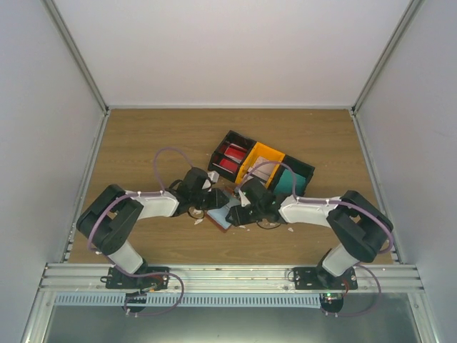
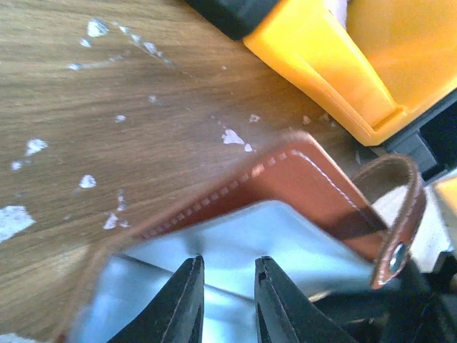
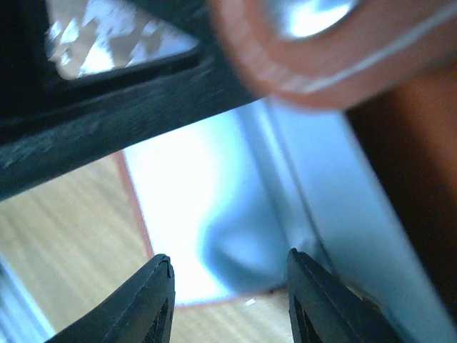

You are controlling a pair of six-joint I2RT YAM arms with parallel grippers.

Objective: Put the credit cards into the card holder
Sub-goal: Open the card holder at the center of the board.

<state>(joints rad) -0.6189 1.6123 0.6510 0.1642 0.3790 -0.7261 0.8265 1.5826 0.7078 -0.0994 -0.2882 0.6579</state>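
Observation:
The reddish-brown card holder lies open on the table between both arms, its pale inner pockets facing up. In the left wrist view its leather edge and snap tab show. My left gripper hangs just over the pale lining, jaws a little apart, holding nothing. My right gripper is part open above the same pale lining, with the snap tab close overhead. Red cards and a teal card stand in the bin tray. I cannot tell a pale card from the lining.
The black-and-orange bin tray stands just behind the card holder; its orange wall is close to the left gripper. Small white scraps are scattered on the wood. Grey walls enclose the table.

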